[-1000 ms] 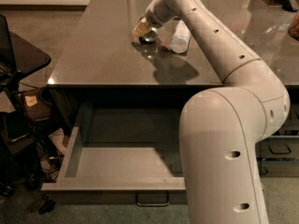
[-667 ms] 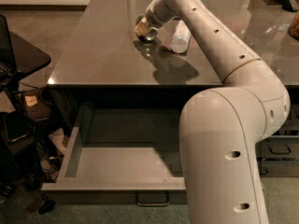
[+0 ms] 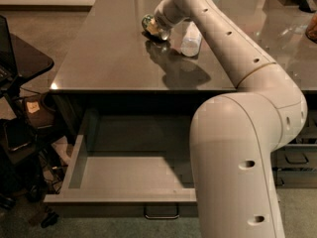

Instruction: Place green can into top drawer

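Observation:
The green can (image 3: 148, 22) lies tilted on its side in my gripper (image 3: 154, 28), its round end facing left, at the far middle of the grey tabletop (image 3: 109, 58). The gripper is shut on the can and holds it on the table, with a shadow beneath it. The top drawer (image 3: 119, 196) stands pulled open below the table's front edge. Its inside is bare and its thin metal handle (image 3: 161, 213) is at the front. My white arm hides the drawer's right part.
A white cylindrical bottle (image 3: 191, 39) lies on the table just right of the gripper. A black stand with clutter (image 3: 20, 73) is at the left of the drawer. Narrower grey drawers (image 3: 297, 157) are at the right, behind my arm.
The gripper has shut on the green can. The bottle and drawer have not moved.

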Controlling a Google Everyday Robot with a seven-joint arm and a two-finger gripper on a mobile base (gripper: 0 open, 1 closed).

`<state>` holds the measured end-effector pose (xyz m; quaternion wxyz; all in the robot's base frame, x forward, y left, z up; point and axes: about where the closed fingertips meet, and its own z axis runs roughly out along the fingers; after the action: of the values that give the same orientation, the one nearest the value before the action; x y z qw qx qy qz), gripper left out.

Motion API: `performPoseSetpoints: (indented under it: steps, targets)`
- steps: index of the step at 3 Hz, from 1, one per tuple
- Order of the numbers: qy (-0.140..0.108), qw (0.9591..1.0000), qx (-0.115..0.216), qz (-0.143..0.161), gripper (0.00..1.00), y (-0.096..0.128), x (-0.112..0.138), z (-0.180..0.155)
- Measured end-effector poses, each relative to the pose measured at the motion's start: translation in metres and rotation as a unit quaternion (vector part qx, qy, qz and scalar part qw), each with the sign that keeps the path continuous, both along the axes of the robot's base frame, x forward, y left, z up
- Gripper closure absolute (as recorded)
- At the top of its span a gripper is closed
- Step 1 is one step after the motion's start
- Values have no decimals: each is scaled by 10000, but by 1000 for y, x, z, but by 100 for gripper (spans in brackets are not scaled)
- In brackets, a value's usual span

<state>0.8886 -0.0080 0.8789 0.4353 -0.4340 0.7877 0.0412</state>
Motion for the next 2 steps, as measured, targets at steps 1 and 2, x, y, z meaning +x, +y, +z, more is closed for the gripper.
performPoseSetpoints:
  steps: [1,2]
  targets:
    - [-7,10000,16,10,100,1,-1,-1]
    - [-106,9999,99,15,100,-8,-12,8]
